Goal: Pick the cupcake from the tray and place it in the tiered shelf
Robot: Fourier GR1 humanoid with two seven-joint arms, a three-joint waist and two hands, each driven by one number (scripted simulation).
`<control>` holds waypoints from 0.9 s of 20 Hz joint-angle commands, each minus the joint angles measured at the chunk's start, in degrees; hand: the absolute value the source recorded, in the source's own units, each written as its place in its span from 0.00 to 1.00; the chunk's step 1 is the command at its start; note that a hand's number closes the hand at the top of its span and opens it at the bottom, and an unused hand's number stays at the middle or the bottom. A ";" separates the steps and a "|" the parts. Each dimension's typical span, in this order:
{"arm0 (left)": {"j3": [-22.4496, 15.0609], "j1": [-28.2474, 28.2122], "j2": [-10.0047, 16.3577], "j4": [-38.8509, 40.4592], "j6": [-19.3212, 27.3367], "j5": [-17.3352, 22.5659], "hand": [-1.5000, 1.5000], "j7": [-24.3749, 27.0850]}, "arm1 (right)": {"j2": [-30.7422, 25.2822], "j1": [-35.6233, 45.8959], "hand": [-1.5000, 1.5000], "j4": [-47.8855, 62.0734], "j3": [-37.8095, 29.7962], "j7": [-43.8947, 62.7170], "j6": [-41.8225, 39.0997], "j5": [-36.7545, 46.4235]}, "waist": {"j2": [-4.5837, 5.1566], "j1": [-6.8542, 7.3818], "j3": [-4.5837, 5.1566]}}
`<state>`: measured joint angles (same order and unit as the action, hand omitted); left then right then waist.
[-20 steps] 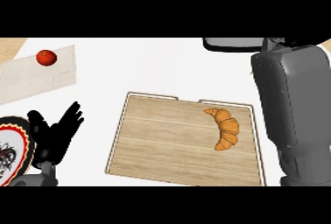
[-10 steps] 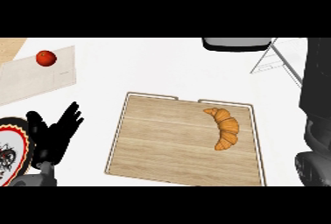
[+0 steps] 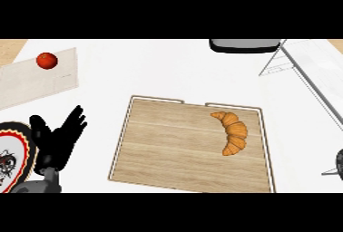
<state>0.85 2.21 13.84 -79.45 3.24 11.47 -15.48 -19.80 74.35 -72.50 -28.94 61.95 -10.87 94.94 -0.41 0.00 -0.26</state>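
A wooden tray (image 3: pixel 174 145) lies in the middle of the white counter. On its right part rests a golden croissant (image 3: pixel 232 132); no cupcake shows anywhere. The white wire tiered shelf (image 3: pixel 305 68) stands at the upper right and runs off the right edge. My left hand (image 3: pixel 59 138) rests open, fingers up, at the lower left beside the tray, holding nothing. My right hand is out of view; only a dark rounded bit (image 3: pixel 339 162) shows at the right edge, and I cannot tell what it is.
A small red round fruit (image 3: pixel 47 60) sits on a beige mat (image 3: pixel 33 86) at the upper left. A patterned plate (image 3: pixel 12 154) with a red and black rim lies at the left edge, partly behind my left hand. A dark grey object (image 3: pixel 244 45) stands at the top.
My right forearm has swung off to the right and out of view, uncovering the wire shelf. The left hand, tray and croissant have not moved.
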 commanded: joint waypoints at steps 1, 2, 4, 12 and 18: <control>-1.25 0.13 -1.45 3.61 -0.39 -1.11 0.50 0.95 | -1.65 0.41 1.00 1.61 -3.13 3.53 -6.15 -1.91 | 0.36 -0.30 0.30; 0.90 0.54 0.88 0.92 -1.04 0.93 0.50 -2.71 | -0.85 -4.63 1.00 -1.15 -3.64 1.78 -4.71 -2.59 | 0.23 -0.37 0.24; 1.57 2.70 0.25 5.35 -1.22 0.38 0.50 0.13 | -3.59 -3.98 1.00 2.07 -4.49 -0.73 -5.00 -3.09 | 0.46 -0.48 0.29; 0.77 -0.41 0.34 -0.05 -2.00 0.01 0.50 -2.29 | -6.96 -8.71 1.00 2.99 -5.85 -3.36 -1.90 -5.56 | 0.40 0.30 0.26; 1.18 0.39 -1.25 4.98 -2.85 -0.80 0.50 1.99 | -8.59 -12.87 1.00 5.15 -6.01 -5.51 2.61 -7.76 | 0.52 0.17 0.29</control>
<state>1.70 2.68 13.11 -79.15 2.06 10.57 -15.23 -27.00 63.02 -68.67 -34.80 55.90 -10.79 88.83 -0.19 0.25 -0.25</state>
